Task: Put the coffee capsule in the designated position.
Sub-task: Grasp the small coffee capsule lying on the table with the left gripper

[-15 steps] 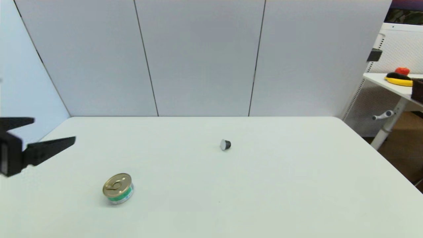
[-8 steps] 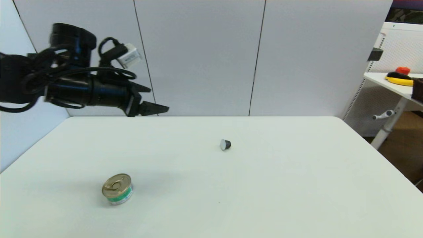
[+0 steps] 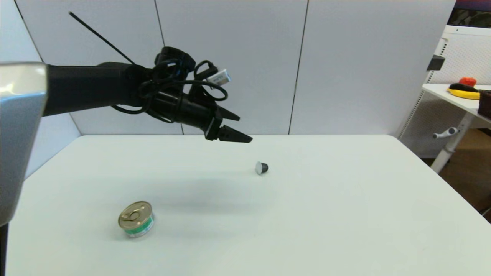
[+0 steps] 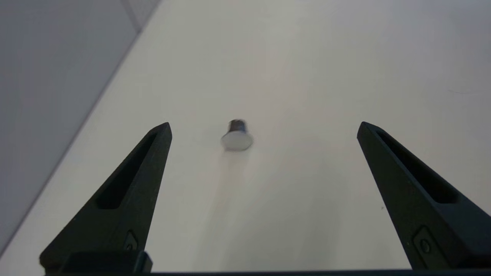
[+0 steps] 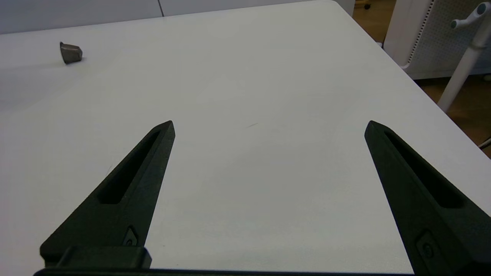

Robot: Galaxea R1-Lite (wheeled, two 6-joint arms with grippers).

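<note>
We are holding our left gripper [image 3: 242, 129] wide open and empty above the white table [image 3: 307, 230], near the coffee capsule [image 3: 261, 168]. The capsule is lying on its side mid-table, well apart from the tin can [image 3: 136, 219].

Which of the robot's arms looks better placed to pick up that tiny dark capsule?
Probably the left. The left gripper hovers open beside the tiny dark foil-faced coffee capsule, aimed at it; the right gripper, also open, sits farther back.
</note>
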